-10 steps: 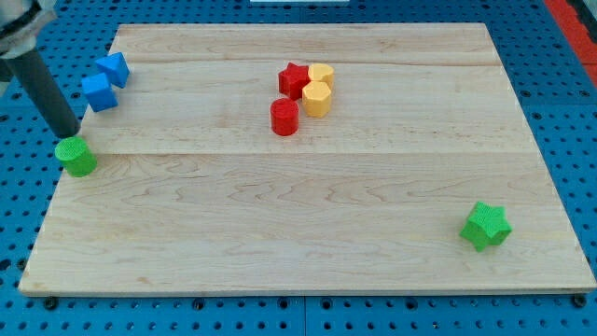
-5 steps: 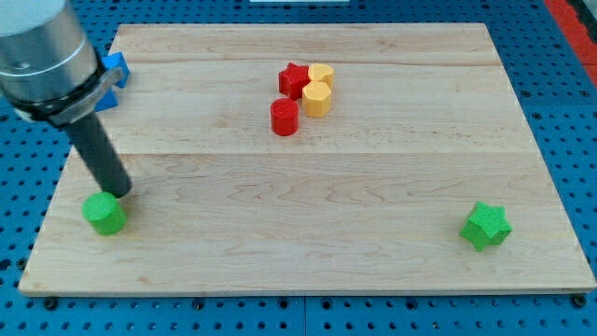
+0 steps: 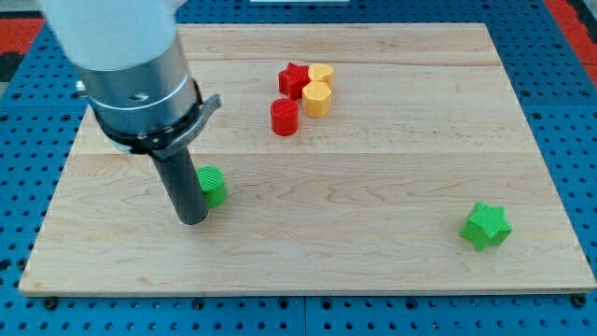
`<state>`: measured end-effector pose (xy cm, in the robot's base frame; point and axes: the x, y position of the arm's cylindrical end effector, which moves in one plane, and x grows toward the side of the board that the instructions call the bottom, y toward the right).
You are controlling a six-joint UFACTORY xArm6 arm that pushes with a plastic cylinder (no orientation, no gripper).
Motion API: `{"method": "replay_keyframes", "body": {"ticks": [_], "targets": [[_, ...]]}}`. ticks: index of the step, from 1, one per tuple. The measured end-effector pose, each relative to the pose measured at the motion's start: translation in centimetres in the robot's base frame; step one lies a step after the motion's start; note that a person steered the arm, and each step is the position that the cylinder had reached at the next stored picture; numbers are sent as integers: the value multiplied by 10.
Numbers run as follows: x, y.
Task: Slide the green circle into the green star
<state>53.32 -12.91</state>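
The green circle (image 3: 212, 186) sits left of the frame's centre on the wooden board (image 3: 373, 243), partly hidden behind my rod. My tip (image 3: 193, 220) rests on the board at the circle's lower left, touching it or just beside it; I cannot tell which. That side makes sense to me, since the green star (image 3: 485, 226) lies well apart at the lower right of the frame, and a push from the left should send the circle that way. The star sits a little lower in the frame than the circle, so I judge the push will need a slight downward slant.

I carry no gripper, so nothing opens or closes; the rod only presses sideways against blocks.

In the upper middle of the frame a red star (image 3: 295, 79), a red cylinder (image 3: 284, 117) and two yellow blocks (image 3: 318, 90) cluster together, away from the line between circle and star.

My arm comes in from the upper left of the frame, its thick grey housing above the board and the dark rod pointing down, leaning slightly.
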Motion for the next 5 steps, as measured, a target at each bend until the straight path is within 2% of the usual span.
{"method": "replay_keyframes", "body": {"ticks": [1,2,3,4,5], "targets": [[0,-51],[-42,-17],[-44,78],[-44,202],[-46,101]]}}
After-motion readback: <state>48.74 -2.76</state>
